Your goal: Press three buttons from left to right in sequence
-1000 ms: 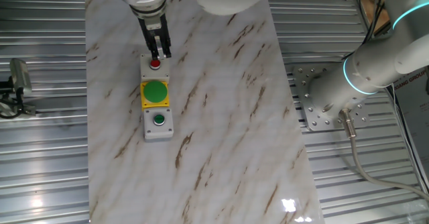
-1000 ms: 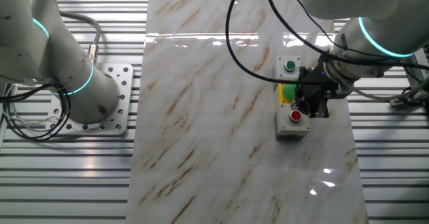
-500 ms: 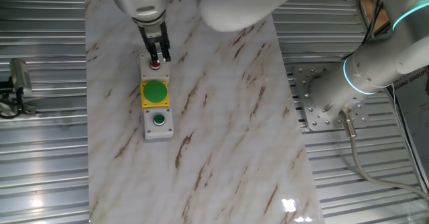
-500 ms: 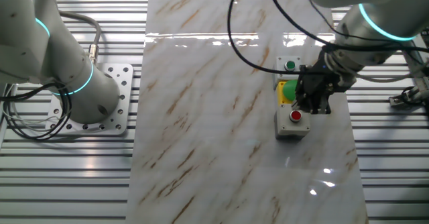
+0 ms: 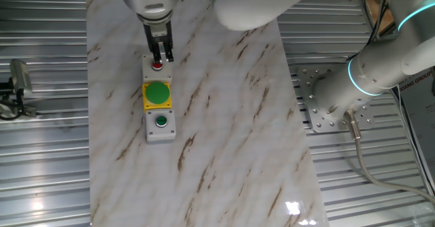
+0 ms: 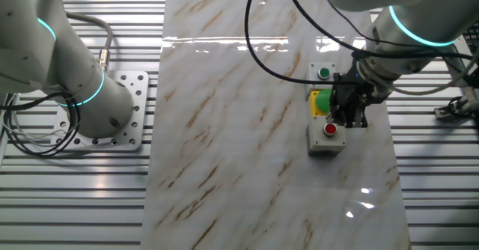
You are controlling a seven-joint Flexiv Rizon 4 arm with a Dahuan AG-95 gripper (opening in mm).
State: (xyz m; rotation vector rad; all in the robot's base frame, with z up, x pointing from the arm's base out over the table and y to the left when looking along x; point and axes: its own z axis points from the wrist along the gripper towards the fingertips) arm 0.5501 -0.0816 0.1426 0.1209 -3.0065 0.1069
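Gripper (image 5: 161, 58), finger gap not readable, hangs right by the red button (image 5: 157, 66), end of the three-button row near the worktop's long edge; risk: tips drift sideways & hit the big green button (image 5: 158, 92) first.

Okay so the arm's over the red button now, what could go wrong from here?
The end effector sits at the far edge of the small red button, not centred on it, so pushing down might hit the grey housing instead. The large green button on yellow lies right beside it, so drifting sideways could trigger it out of order. Neither view confirms contact, so the press may not register.
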